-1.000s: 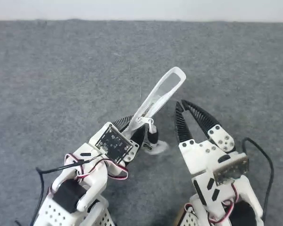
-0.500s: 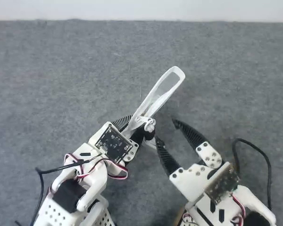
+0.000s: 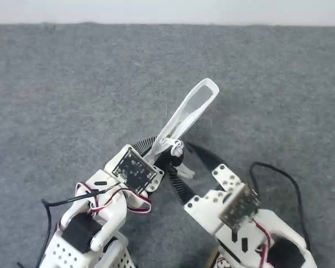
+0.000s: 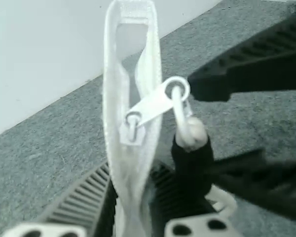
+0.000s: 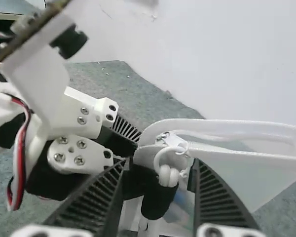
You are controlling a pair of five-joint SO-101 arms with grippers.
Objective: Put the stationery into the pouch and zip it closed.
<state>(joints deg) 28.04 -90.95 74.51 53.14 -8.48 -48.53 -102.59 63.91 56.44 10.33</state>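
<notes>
A translucent white pouch stands edge-on above the grey carpet, its lower end pinched in my left gripper, which is shut on it. From its zipper slider hangs a pull ring with a white bead and a black toggle. My right gripper is open, with one black ribbed finger on each side of that toggle. In the right wrist view the ring sits just ahead of the gripper, the pouch behind it. No loose stationery is visible.
Grey carpet covers the table all around, bounded by a pale wall at the far edge. The left arm's wiring and the right arm's black cable lie near the front.
My right gripper has swung left from beside the pouch until its open fingers straddle the zipper pull. The left arm and the pouch have stayed still.
</notes>
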